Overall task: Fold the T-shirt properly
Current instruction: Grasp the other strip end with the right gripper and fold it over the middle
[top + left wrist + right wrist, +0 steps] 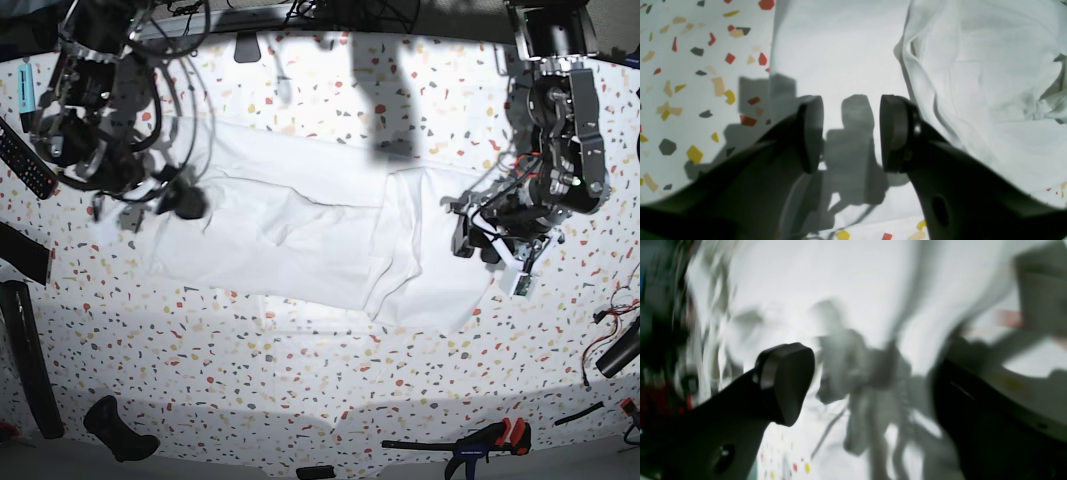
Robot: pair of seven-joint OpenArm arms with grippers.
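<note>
The white T-shirt (300, 230) lies spread across the middle of the speckled table, with its right part folded over into a rumpled flap (420, 270). My left gripper (462, 228) hovers at the shirt's right edge. In the left wrist view it (851, 133) stands open over flat cloth (840, 50) with nothing between its pads, and the rumpled fold (990, 83) lies just to its right. My right gripper (160, 205) is at the shirt's left edge. The blurred right wrist view shows it (870, 386) wide open above the white cloth (840, 280), holding nothing.
A remote control (25, 160) and a teal marker (25, 90) lie at the far left. Long black items (28, 370) sit at the left edge, and a black object (120, 430) lies near the front. A clamp (490, 445) and cables (620, 345) are at the lower right.
</note>
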